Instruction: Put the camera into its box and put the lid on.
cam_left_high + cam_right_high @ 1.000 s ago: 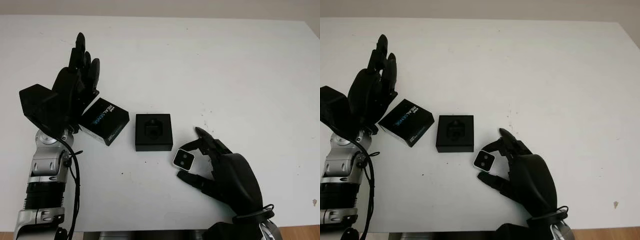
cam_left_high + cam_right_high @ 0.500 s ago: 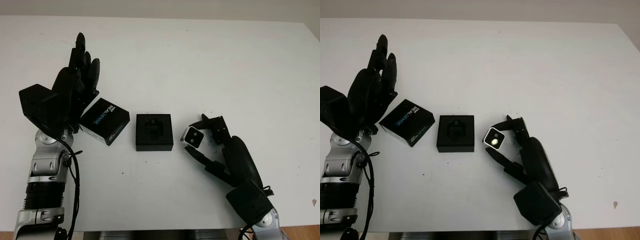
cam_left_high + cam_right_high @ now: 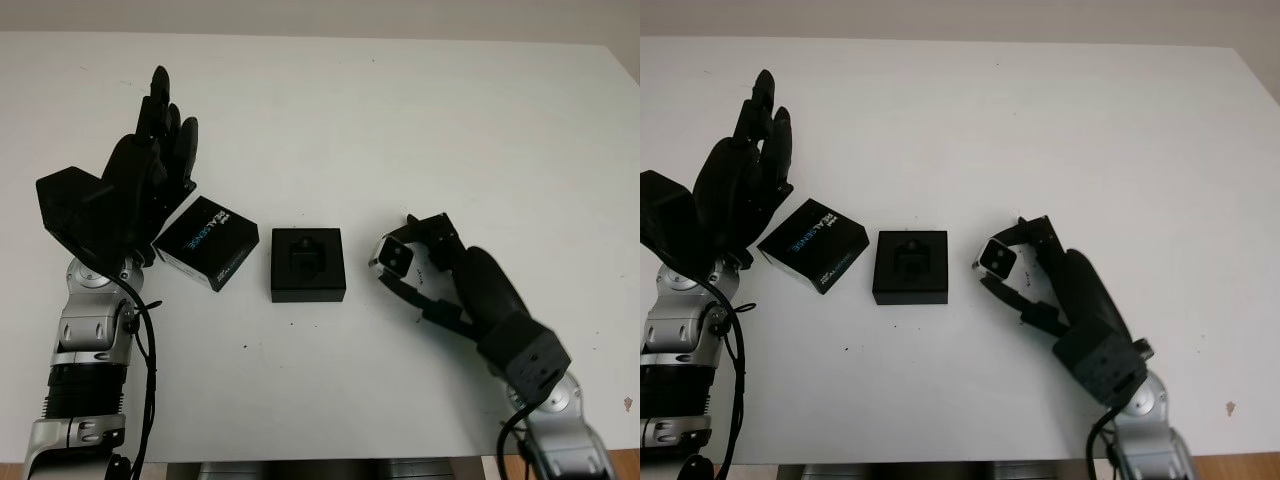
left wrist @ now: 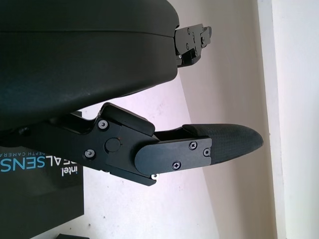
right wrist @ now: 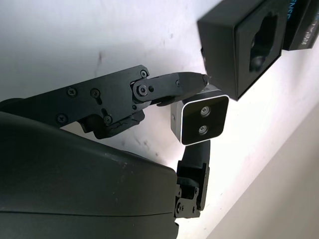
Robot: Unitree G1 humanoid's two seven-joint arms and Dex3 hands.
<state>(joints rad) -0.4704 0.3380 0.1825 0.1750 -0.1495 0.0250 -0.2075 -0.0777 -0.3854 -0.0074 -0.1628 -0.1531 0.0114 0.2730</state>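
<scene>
A small silver-edged camera [image 3: 397,258] with two lenses on its dark face is pinched in my right hand [image 3: 404,262], held just above the table to the right of the box. The open black box [image 3: 307,264] with a moulded recess sits mid-table; in the right wrist view the camera [image 5: 201,114] hangs close beside the box [image 5: 244,49]. The lid [image 3: 208,243], black with blue and white lettering, lies left of the box. My left hand [image 3: 150,168] is open, raised just left of the lid.
The white table [image 3: 420,120] stretches wide behind and to the right. Its front edge runs along the bottom of the eye views, close to both forearms.
My right hand has lifted the camera from the table and carried it up and toward the box's right side, with the wrist turning. The left hand, lid and box stayed put.
</scene>
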